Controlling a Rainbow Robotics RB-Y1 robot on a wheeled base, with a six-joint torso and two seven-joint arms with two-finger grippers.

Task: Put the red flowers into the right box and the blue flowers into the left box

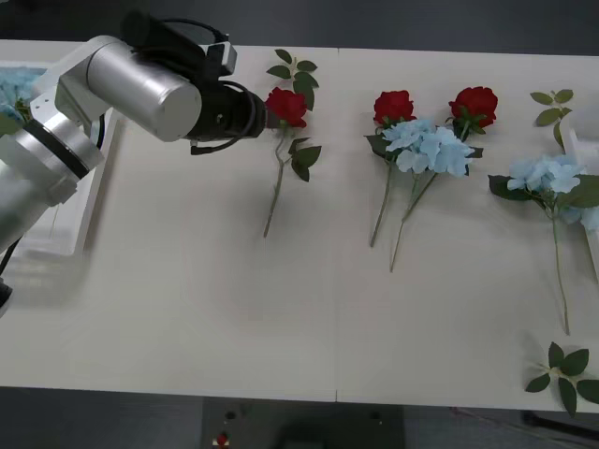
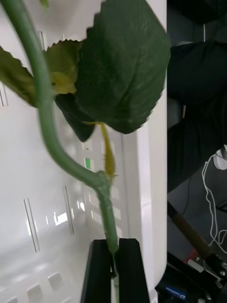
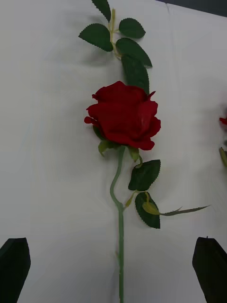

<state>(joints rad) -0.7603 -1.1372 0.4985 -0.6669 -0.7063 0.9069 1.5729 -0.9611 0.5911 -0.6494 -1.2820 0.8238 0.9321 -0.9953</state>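
Now the red flowers on the table are three roses: one [image 1: 286,106] lies right at the tip of the left arm, its deep red head [image 3: 124,115] full and layered, on a thin green stem [image 3: 119,227] with a kink below the head and dark toothed leaves to one side. A loose leaf sprig [image 3: 117,41] lies just past the head, away from the gripper. The left gripper [image 3: 113,265] hovers over this rose with its two black fingers [image 3: 14,265] spread wide apart, one on each side of the stem, touching nothing. Two more roses [image 1: 394,105] [image 1: 474,103] lie farther toward the robot's right, their heads against a pale blue flower cluster [image 1: 429,147]; another blue cluster [image 1: 546,174] lies beyond them, near the white edge of the right box [image 1: 588,145].

Behind the left arm sits the left box [image 1: 89,201], with a blue bloom [image 1: 14,86] inside.

The right gripper [image 2: 114,270] has its black fingers [image 2: 97,272] pressed together on a green flower stem [image 2: 47,123] with broad dark leaves, held over a white tray with a slotted bottom [image 2: 142,180]; the bloom on that stem is out of view.
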